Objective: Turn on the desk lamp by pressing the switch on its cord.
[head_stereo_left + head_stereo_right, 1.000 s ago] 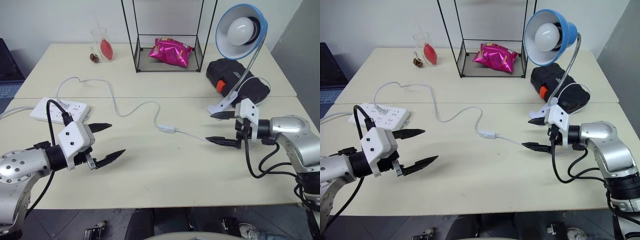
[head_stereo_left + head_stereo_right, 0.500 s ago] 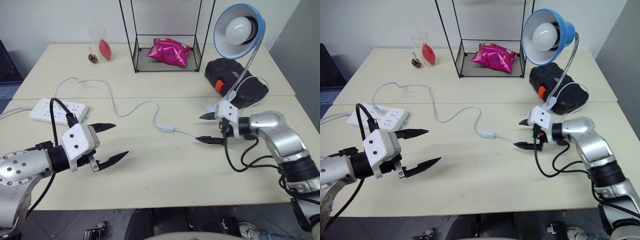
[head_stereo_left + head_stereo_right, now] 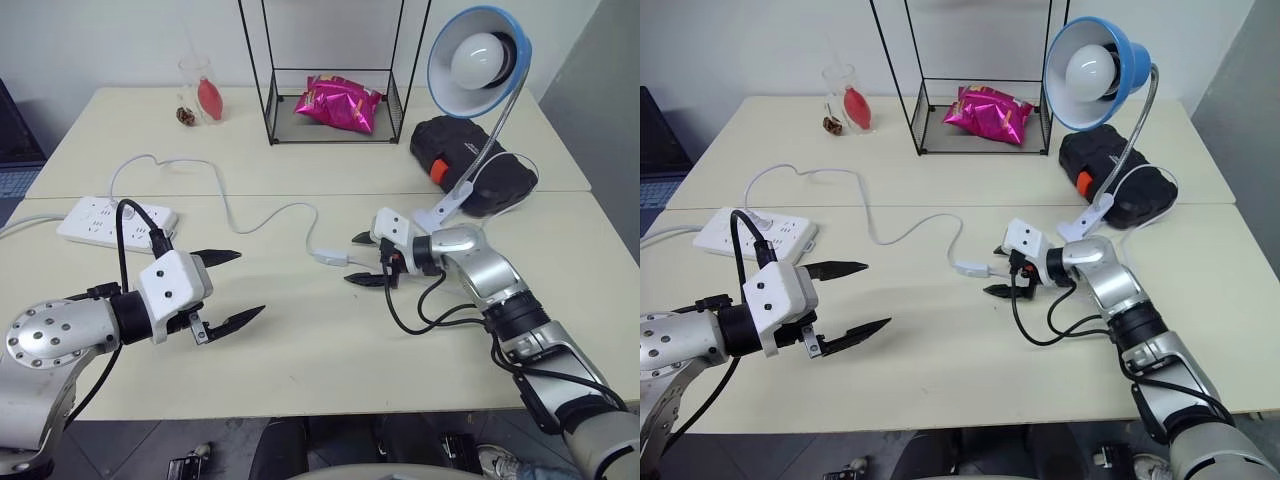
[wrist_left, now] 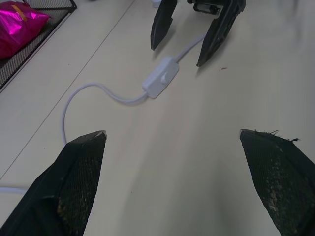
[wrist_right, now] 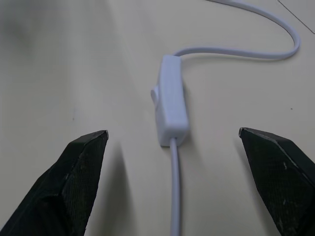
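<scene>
The desk lamp, with a light-blue shade and an unlit white bulb, stands on its gooseneck at the back right. Its thin white cord winds across the table to the switch, a small white block lying flat mid-table. My right gripper is open and points left, its two fingertips just right of the switch, one on either side of the cord. In the right wrist view the switch lies just ahead, between the fingers, untouched. My left gripper hovers open and empty at the near left, well left of the switch.
A white power strip lies at the left with the cord plugged in. At the back stand a black wire rack holding a pink snack bag, a glass and a black case beside the lamp's clip.
My right gripper has swept left and a little down along the cord, from near the lamp's clip up to the switch. My left gripper has stayed in place, still open.
</scene>
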Motion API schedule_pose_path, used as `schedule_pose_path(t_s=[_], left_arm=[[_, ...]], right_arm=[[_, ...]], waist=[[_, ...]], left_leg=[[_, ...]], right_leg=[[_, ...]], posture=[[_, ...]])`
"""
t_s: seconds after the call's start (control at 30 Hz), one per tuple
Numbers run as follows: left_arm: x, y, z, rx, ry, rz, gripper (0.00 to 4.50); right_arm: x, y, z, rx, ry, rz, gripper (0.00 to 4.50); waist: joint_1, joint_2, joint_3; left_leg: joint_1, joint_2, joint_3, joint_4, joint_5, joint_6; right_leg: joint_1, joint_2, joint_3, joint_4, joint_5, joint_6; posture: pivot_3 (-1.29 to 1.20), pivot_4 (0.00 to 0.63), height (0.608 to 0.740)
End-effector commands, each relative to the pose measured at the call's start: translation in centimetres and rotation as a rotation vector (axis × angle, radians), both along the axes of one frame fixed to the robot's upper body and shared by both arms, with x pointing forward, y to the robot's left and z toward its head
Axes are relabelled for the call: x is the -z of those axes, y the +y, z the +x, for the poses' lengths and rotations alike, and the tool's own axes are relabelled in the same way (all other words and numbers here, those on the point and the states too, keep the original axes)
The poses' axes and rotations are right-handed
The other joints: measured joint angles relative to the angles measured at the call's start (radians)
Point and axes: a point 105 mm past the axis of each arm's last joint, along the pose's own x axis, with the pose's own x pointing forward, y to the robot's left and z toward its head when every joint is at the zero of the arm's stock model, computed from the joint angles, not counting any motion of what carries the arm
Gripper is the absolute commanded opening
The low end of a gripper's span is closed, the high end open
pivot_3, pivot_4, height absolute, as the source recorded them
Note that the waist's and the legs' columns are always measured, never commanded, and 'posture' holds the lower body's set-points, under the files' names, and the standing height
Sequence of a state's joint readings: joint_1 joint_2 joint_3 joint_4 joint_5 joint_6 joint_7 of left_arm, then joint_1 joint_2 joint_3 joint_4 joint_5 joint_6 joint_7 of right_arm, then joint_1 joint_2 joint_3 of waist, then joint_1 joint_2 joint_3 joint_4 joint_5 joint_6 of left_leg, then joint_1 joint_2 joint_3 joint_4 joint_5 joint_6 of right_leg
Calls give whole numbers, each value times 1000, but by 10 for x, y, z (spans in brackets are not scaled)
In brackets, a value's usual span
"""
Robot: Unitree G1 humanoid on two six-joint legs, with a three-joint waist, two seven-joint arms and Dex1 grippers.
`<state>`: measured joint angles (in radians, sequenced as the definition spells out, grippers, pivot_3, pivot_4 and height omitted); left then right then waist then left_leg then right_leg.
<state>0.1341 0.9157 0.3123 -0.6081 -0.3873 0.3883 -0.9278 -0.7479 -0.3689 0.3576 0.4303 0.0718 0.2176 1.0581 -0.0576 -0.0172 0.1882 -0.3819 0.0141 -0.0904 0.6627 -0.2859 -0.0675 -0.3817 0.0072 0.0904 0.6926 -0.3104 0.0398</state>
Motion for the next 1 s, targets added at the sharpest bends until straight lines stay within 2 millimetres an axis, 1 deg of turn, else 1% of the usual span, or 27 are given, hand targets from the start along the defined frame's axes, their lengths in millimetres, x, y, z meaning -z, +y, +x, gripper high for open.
schedule_pose_path(t_s=[0.03,0.13,0.2,0.23,0.43,0.47,0.5,0.63,0.73,0.87,1.0], left_arm=[[-5,0,0,-6,-23,16,4493],[-4,0,-2,-8,-19,15,4493],[-4,1,-3,-11,-18,15,4500],[-4,1,-3,-13,-18,15,4500],[-4,0,-3,-18,-21,11,4500],[-4,1,-2,-20,-20,11,4500],[-4,1,-2,-21,-20,10,4500],[-4,1,-1,-25,-21,3,4500],[-7,1,2,-26,-34,-2,4500],[-11,-6,6,-7,-45,-18,4500],[-17,-24,10,58,-34,-49,4500]], right_arm=[[-8,7,7,-11,-39,20,4500],[-6,9,8,-15,-33,21,4500],[-6,12,9,-19,-34,21,4118],[-6,14,10,-19,-35,21,4005],[-4,17,11,-26,-38,20,2637],[-4,17,10,-27,-38,20,2319],[-3,18,10,-29,-38,20,2109],[-2,17,6,-41,-40,13,1048],[-5,14,2,-63,-51,8,388],[-18,13,-11,-109,-73,10,373],[-35,13,-36,-174,-76,21,373]], waist=[[0,0,0],[-1,0,0],[-1,0,0],[-2,0,0],[-4,0,0],[-4,0,0],[-4,0,0],[-4,0,0],[-3,0,0],[0,0,0],[1,0,0]], left_leg=[[0,0,0,0,0,0],[0,0,1,0,0,0],[0,0,2,0,0,0],[0,0,2,0,0,0],[0,0,3,0,0,0],[0,0,3,0,0,0],[0,0,3,0,0,0],[0,0,4,0,0,0],[0,0,4,0,0,0],[-1,0,3,0,0,0],[-1,0,3,0,0,0]], right_leg=[[0,0,0,0,0,0],[-1,0,1,1,0,0],[-2,0,2,3,0,0],[-2,0,2,3,0,0],[-4,1,3,5,0,0],[-4,1,3,5,0,0],[-4,1,4,4,0,0],[-4,1,5,4,0,0],[-4,1,5,5,0,0],[-4,1,4,4,0,0],[-4,1,4,4,0,0]], posture=[[0,150,740],[0,150,740],[0,150,740],[0,150,740],[0,150,740],[0,150,740],[0,150,740],[0,150,740],[0,150,740],[0,150,740],[0,150,740]])
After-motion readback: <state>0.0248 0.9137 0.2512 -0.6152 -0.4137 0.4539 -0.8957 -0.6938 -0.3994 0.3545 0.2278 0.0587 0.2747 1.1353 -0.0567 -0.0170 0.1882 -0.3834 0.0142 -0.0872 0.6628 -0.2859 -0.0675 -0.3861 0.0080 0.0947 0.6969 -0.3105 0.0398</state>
